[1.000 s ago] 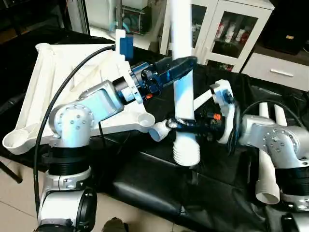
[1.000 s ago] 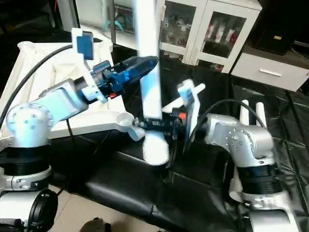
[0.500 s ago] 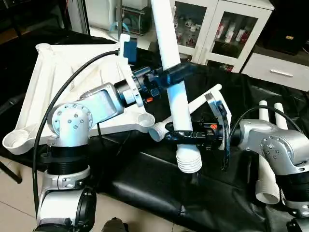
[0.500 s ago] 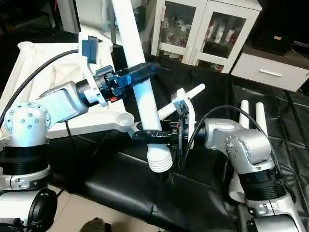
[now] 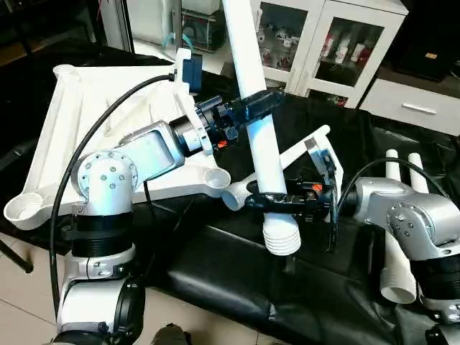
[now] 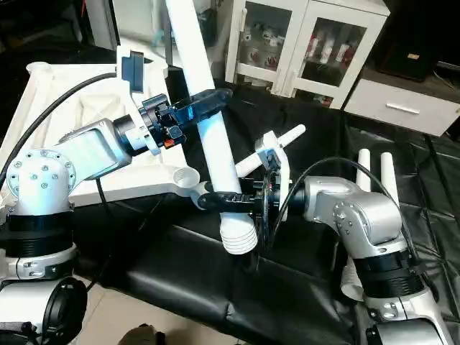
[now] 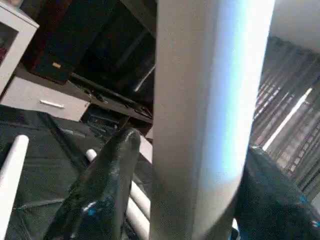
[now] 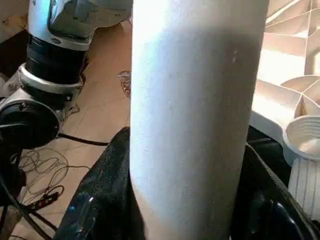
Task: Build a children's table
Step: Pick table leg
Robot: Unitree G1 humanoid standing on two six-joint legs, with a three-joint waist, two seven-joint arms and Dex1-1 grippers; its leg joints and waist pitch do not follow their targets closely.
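One white table top (image 5: 93, 122) is counted, lying ribbed side up, with three round corner sockets (image 5: 216, 177) seen. Four white tube legs are counted: one held (image 5: 259, 136), one lying behind it (image 5: 305, 146), two at the right (image 5: 397, 237). Two end effectors are counted, left (image 5: 255, 108) and right (image 5: 272, 201)

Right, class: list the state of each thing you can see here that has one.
Long white tapered plastic tube leg: lifted, tilted, ribbed end down.
Right end effector: shut on that leg near the ribs.
Left end effector: at the leg higher up, grip unclear.
Large white ribbed plastic table top: upside down, near socket empty.
White glass-door cabinet: doors shut.
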